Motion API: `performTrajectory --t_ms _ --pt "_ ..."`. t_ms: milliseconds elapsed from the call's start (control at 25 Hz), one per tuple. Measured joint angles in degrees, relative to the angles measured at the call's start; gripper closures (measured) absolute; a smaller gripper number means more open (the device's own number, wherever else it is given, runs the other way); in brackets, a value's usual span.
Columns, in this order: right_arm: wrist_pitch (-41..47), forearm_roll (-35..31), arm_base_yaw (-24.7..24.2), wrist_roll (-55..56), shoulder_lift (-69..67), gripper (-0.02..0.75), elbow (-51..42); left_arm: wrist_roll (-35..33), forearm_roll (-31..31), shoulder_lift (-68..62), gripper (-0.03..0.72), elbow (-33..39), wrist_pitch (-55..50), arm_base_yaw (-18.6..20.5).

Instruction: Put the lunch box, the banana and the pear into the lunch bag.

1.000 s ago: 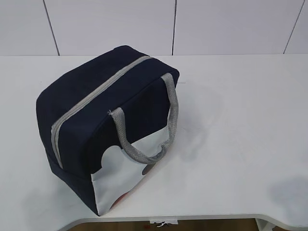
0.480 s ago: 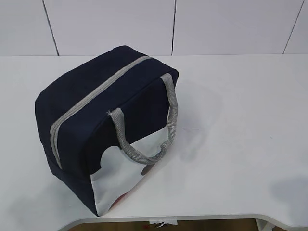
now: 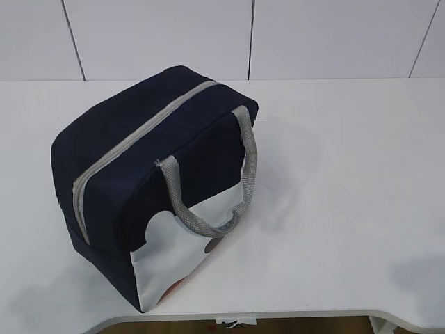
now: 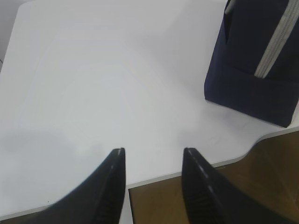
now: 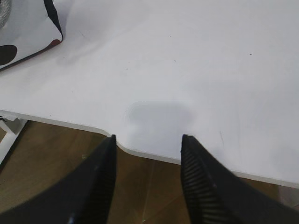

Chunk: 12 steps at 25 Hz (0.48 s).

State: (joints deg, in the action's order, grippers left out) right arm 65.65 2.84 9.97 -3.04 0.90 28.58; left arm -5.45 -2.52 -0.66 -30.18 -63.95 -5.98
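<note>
Lunch bag (image 3: pixel 139 146): matt navy woven cloth; grey zipper tape (image 3: pixel 132 142); coarse ribbed grey webbing handle (image 3: pixel 208 202); smooth white side panel (image 3: pixel 167 257). Table (image 3: pixel 348 174): smooth white, faint sheen. Floor (image 5: pixel 154 186): brown wood-look. Gripper fingers (image 4: pixel 114 186): matt black, ribbed inner pads.

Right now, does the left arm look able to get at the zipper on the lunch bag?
Probably yes. The left gripper is open and empty over the table's near edge, and the lunch bag stands just to its right with nothing between them. The grey zipper runs exposed along the closed top.
</note>
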Motion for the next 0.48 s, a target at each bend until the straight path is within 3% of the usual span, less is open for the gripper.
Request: performTrajectory --t_ms 480 --pt "0.00 0.00 0.00 0.00 0.00 0.390 0.00 0.00 0.00 0.00 0.381 0.00 0.00 0.00"
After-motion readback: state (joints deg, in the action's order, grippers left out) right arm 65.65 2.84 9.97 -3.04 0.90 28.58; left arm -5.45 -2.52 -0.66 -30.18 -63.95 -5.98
